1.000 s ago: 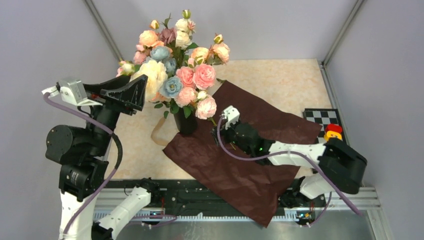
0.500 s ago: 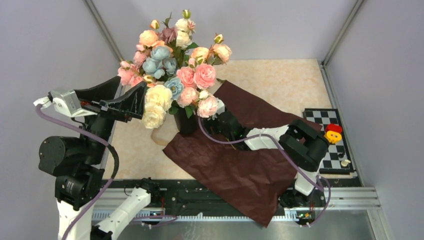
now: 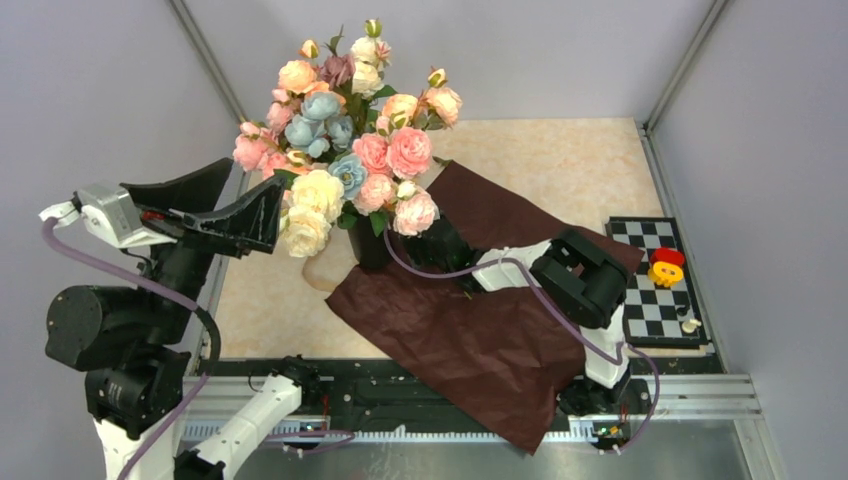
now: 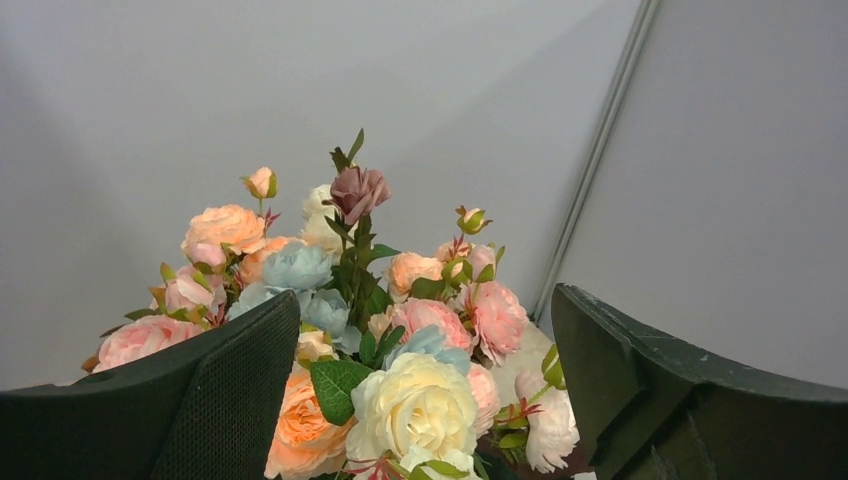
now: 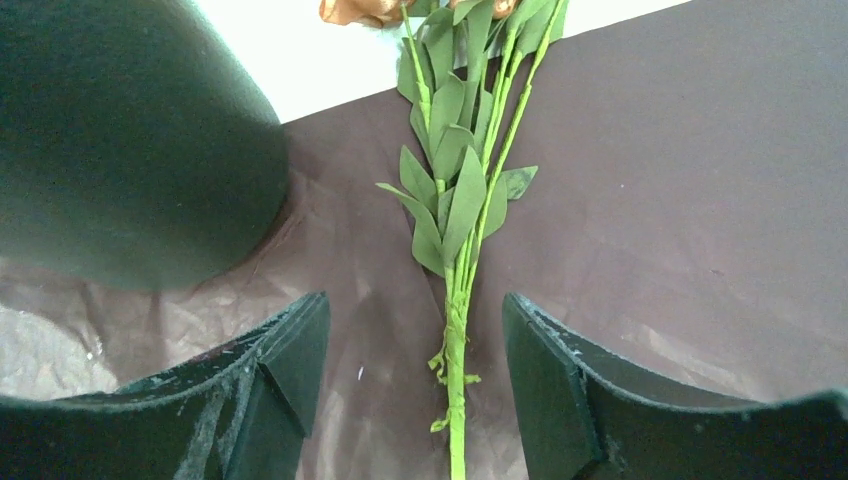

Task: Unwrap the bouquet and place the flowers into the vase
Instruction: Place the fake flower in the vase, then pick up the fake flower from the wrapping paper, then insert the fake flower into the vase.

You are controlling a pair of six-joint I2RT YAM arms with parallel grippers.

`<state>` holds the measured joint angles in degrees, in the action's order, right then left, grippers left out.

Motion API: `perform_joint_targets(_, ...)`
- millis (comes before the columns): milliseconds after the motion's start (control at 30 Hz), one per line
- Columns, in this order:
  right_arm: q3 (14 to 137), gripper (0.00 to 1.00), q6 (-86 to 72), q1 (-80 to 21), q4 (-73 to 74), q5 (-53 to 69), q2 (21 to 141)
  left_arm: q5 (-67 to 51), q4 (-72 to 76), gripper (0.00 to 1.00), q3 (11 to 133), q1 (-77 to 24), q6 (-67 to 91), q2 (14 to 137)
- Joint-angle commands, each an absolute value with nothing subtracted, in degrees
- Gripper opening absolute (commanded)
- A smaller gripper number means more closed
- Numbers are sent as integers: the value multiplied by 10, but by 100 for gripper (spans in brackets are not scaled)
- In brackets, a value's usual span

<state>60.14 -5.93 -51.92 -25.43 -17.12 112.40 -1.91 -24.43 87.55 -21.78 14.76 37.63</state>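
While the flower stems (image 5: 462,205) lie flat on the dark red paper (image 5: 660,200), the right gripper (image 5: 415,330) hangs over their lower ends with its jaws apart, one finger on each side and neither touching a stem. Just left of it stands the black vase (image 5: 130,150), which holds large peach, pink and blue blooms (image 3: 345,130). The left gripper (image 4: 425,320) is spread wide, empty, facing those blooms.

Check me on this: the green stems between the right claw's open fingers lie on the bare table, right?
Not quite: the right wrist view shows the green stems lying on the dark red paper instead, between the right gripper's open fingers.
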Motion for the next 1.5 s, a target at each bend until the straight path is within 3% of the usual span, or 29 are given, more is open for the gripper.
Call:
perform_joint_targets(0,639,63,-54,-513,-252,-188,1148,-27,-262,98,911,-216,134,394)
perform_joint_targets(133,647,45,-70,-507,-244,-189,1162,-41,-277,98,926,-217,135,408)
perform_joint_targets(233,644,25,-81,-502,-243,-198,1161,-57,-288,99,937,-216,139,422)
perform_joint_targets(400,630,0,-98,-494,-248,-202,1134,-82,-300,99,961,-216,142,445)
perform_joint_targets(700,535,0,-128,-490,-293,-242,977,-130,-317,98,984,-217,154,494)
perform_joint_targets(1133,401,0,-194,-490,-209,-395,623,-245,-233,94,977,-217,240,546)
perform_joint_targets(1333,403,0,-114,-494,-225,-318,470,-289,-169,94,956,-222,299,564)
perform_joint_targets(1467,451,0,-61,-501,-234,-240,442,-307,-139,94,970,-237,323,589)
